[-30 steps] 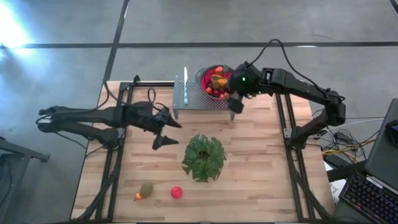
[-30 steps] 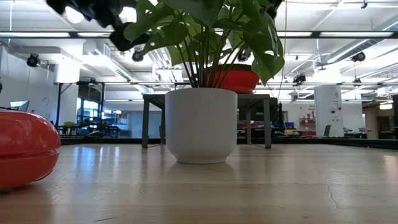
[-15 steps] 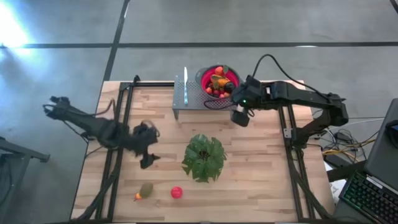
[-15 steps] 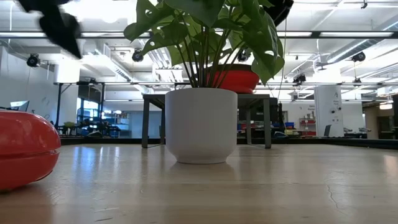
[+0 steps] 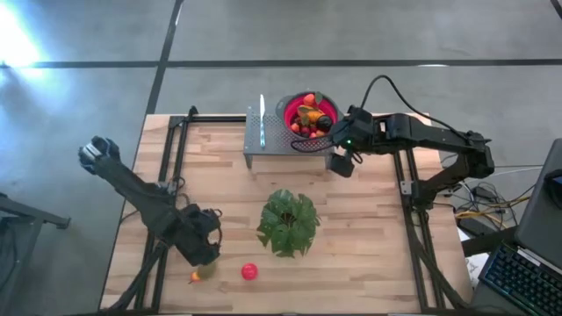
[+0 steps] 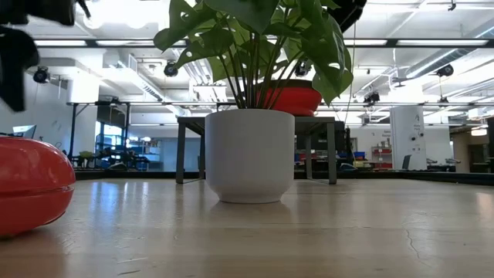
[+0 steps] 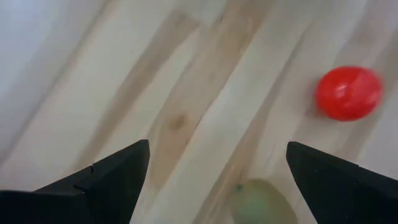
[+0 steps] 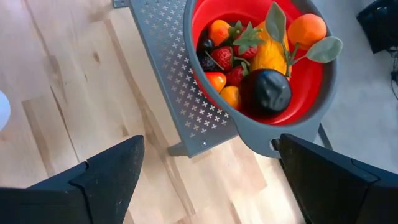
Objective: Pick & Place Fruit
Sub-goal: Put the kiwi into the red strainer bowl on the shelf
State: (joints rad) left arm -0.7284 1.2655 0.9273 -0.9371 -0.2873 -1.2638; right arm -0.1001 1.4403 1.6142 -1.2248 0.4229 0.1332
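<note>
Two fruits unmoved, left hand now lower, over olive piece.

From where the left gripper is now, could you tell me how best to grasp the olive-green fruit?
Probably from straight above, fingers closing across its rounded body. The olive-green fruit lies loose on the table, and the open left gripper is still well above it; the red fruit lies well apart.

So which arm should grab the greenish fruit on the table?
Probably the left. Its pincer hangs open right over the green fruit, beside the red fruit. The right pincer waits far off by the red bowl.
</note>
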